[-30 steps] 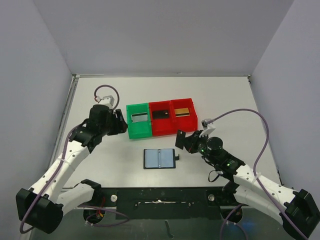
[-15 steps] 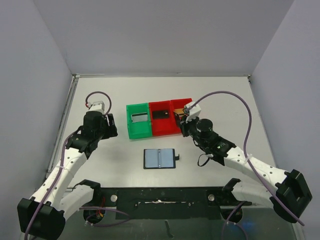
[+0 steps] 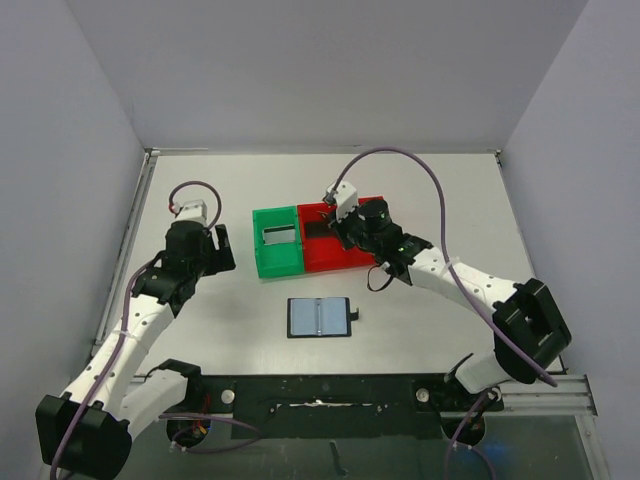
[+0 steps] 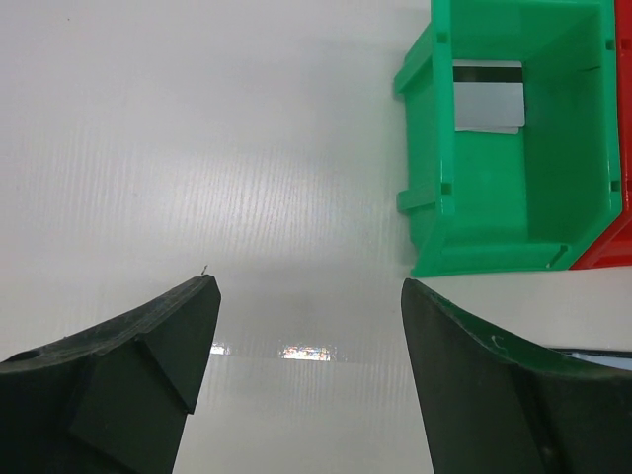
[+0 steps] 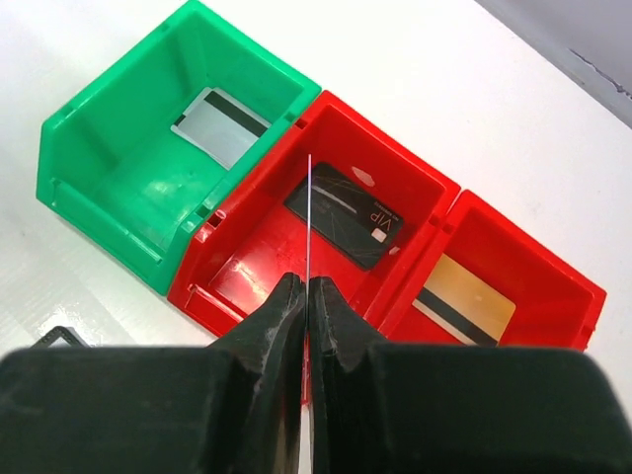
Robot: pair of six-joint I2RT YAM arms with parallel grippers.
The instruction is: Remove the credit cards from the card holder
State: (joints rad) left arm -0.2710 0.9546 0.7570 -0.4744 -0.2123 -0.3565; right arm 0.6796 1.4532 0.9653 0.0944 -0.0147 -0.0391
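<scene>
overhead and wrist views, unloading of a card holder. the right end effector (image 5: 308, 291) is clamped on a thin card (image 5: 308, 212) that shows only as a pale edge-on line, so its colour cannot be told. one second ago this arm stood just right of the card holder (image 3: 320, 317); it has since swung toward the far edge, past the right red bin (image 5: 545, 262), and now hangs over the middle red bin (image 5: 390, 148).

the left end effector (image 4: 308, 286) has drawn back from the green bin (image 5: 99, 217) toward the left edge of the counter (image 3: 250, 180). its jaws have spread wide and hold nothing.

at least four cards already lie flat in the row of bins at mid-counter:
- the silvery-grey card (image 5: 222, 126) in the green bin, with another under it
- the black card (image 5: 344, 215) in the middle red bin
- the gold card (image 5: 464, 298) in the right red bin

the card holder lies open and untouched near the middle of the near edge, well apart from both arms.

the shift suggests a carry phase close to its end: the held card looks ready to be released into the middle red bin, on top of the black one. whether any card remains in the holder's pockets cannot be told from above. the left arm's retreat probably leaves room for the right arm over the bins.
</scene>
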